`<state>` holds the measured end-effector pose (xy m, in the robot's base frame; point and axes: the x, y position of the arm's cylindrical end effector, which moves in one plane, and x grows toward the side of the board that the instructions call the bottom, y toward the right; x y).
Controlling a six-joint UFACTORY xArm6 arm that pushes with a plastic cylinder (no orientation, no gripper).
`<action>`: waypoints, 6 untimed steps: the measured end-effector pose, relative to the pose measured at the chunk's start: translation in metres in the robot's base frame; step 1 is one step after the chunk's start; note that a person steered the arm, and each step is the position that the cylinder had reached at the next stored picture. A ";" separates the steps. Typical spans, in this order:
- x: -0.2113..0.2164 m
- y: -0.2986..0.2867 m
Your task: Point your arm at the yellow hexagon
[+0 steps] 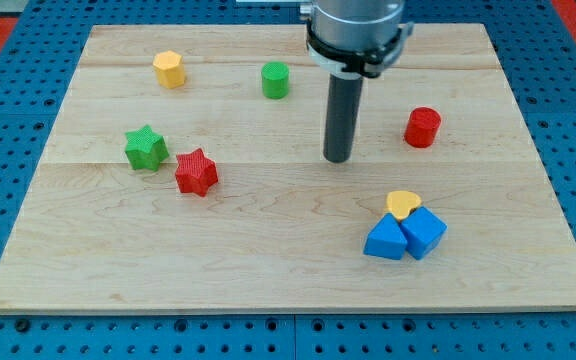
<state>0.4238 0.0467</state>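
The yellow hexagon [169, 69] sits in the upper left of the frame, near the far edge of the wooden board [268, 250], standing free with nothing touching it. To its right, along the same upper band, is the green cylinder [275, 80], well apart from it. My tip [338, 158] rests on the board near the middle of the frame, right of and below the green cylinder and well apart from the yellow hexagon; it is a bare rod with nothing to open or close, and it touches no block. Right of my tip stands the red cylinder [422, 127]. Below the yellow hexagon, at the left of the frame, the green star [146, 148] and the red star [196, 172] lie just beside each other. At the lower right, a yellow heart [403, 204] touches a blue cube [424, 232] and a blue triangular block [386, 241], all bunched together.
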 end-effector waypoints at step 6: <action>-0.085 -0.210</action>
